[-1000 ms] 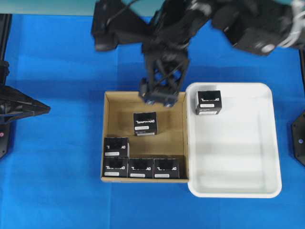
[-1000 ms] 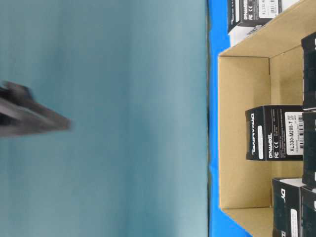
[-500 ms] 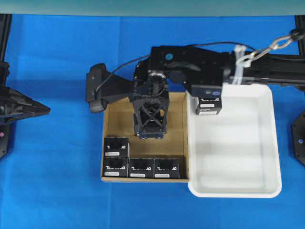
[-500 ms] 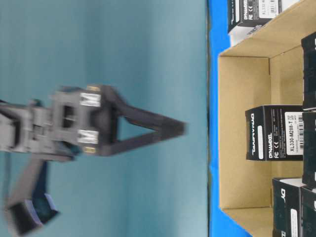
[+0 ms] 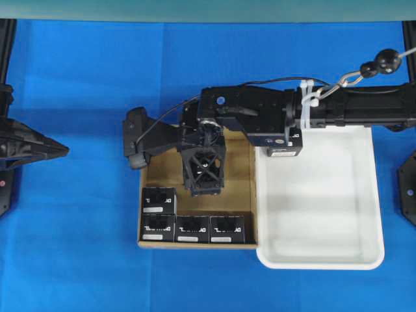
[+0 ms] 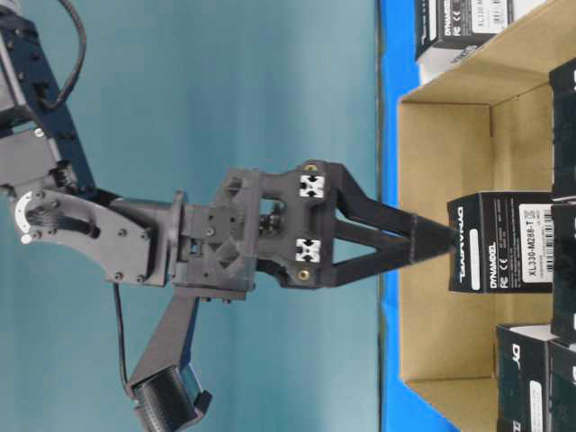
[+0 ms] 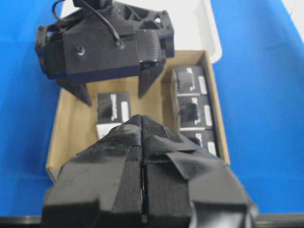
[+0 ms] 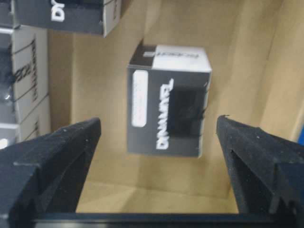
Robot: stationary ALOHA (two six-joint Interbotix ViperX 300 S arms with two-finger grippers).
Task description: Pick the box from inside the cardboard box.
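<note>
The cardboard box [image 5: 142,195] sits at mid-table. One black box [image 8: 167,113] with white lettering stands alone on its floor, also visible in the table-level view [image 6: 504,241] and the left wrist view [image 7: 113,108]. My right gripper [image 5: 204,188] hangs straight over it and hides it from overhead. Its jaws are open, with one finger [image 8: 57,156] on each side of the box. The fingertips [image 6: 441,241] are level with the box's top. My left gripper [image 7: 142,121] is shut and empty, parked at the left [image 5: 62,148].
Several lookalike black boxes [image 5: 192,229] line the carton's front and left-front corner. A white tray [image 5: 325,214] abuts the carton's right side and holds one black box [image 5: 284,149], partly under the right arm. Blue cloth covers the table.
My right arm has swung in from the back and come down into the carton. Its open gripper now straddles the lone black box. The left arm has not moved.
</note>
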